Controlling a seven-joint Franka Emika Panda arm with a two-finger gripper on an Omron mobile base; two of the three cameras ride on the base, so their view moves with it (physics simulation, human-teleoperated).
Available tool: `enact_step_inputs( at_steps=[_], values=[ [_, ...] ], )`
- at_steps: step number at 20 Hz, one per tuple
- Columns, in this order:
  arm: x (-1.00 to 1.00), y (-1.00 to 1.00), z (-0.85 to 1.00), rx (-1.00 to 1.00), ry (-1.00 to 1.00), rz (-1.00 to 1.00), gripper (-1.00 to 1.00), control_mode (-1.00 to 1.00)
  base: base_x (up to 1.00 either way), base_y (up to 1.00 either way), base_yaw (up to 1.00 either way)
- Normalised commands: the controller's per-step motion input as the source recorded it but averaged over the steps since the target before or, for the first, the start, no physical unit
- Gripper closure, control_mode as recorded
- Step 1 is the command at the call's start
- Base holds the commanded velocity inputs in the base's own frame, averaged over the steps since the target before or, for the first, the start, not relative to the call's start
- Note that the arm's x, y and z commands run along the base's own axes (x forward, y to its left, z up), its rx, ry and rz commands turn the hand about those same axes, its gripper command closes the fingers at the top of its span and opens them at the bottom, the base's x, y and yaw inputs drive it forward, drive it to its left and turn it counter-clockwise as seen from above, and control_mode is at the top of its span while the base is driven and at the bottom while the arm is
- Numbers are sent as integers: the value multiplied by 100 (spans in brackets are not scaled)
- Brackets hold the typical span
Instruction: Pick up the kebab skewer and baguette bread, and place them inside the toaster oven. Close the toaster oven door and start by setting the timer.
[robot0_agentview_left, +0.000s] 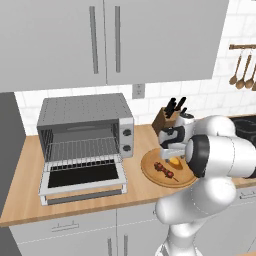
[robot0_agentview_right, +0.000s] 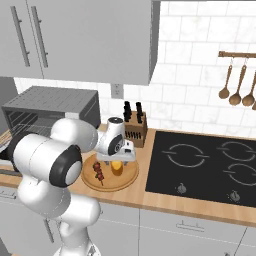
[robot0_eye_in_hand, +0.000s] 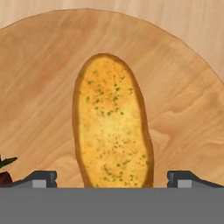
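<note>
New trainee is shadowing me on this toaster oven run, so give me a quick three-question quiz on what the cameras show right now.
1. True or false: the toaster oven door is shut.
2. What sits between the open jaws of the gripper in the hand view: A) the kebab skewer, B) the baguette bread, C) a knife from the knife block?
3. Fill in: both food items lie on the round wooden ____.

Key
1. False. The door hangs down open, showing the wire rack of the toaster oven.
2. B. The bread lies between the two finger tips, not yet gripped.
3. Plate.
</note>
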Motion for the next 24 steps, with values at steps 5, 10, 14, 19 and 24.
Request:
enact_step_inputs(
  at_steps=[5, 10, 14, 19, 24],
  values=[
    [0, 18, -22, -1, 0, 0, -100, -100, 0, 0, 0],
    [3, -7, -5, 0, 0, 0, -100, -100, 0, 0, 0],
    [10, -7, -12, 0, 0, 0, -100, -100, 0, 0, 0],
    [6, 0, -25, 0, 0, 0, -100, -100, 0, 0, 0],
    [1, 0, -21, 0, 0, 0, 100, -100, 0, 0, 0]
  ],
)
